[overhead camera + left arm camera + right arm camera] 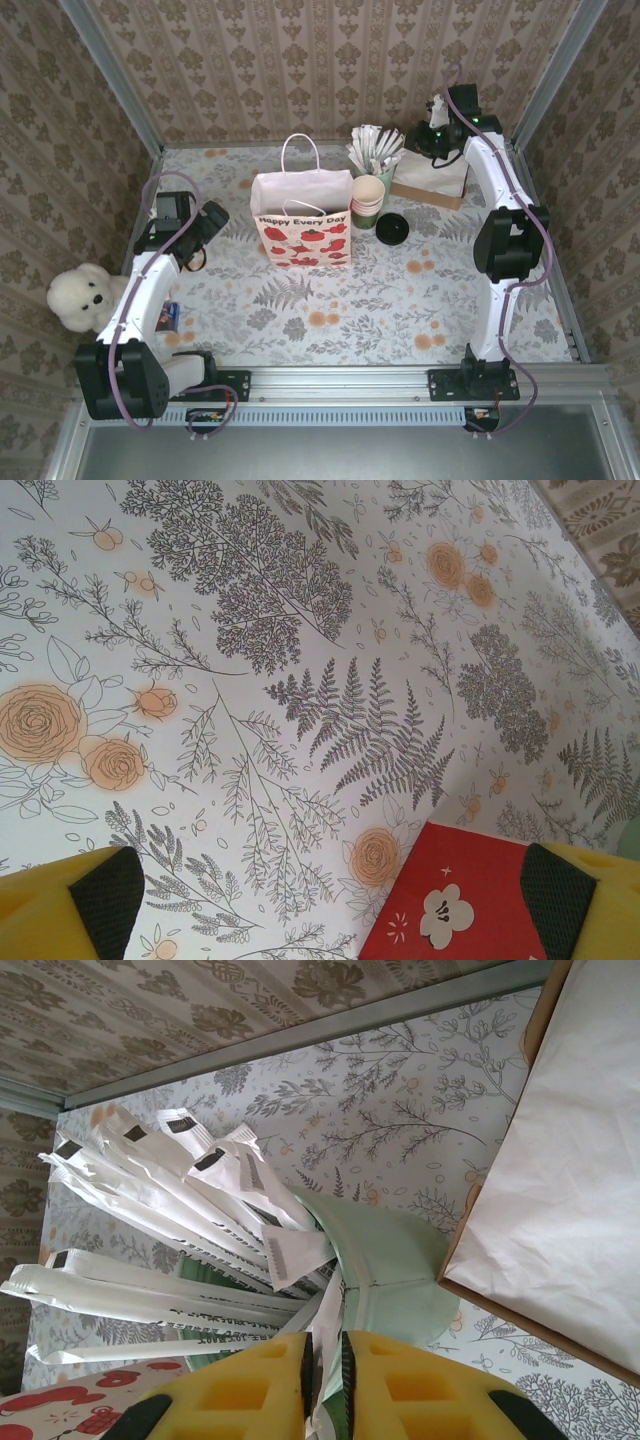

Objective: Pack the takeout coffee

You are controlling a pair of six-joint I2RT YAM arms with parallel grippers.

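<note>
Pinching a white wrapper [331, 1312], right end effector [326, 1352] sits nearly closed.

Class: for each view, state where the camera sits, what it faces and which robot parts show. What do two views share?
Top external: above, behind the bases, facing down at the floral table; both arms show.
Left wrist: close above the table, facing down; open left pincer shows.
Right wrist: facing a pale green paper cup of white wrapped sticks; right pincer shut on one.
Top and left wrist share the red-flowered white paper bag.
</note>
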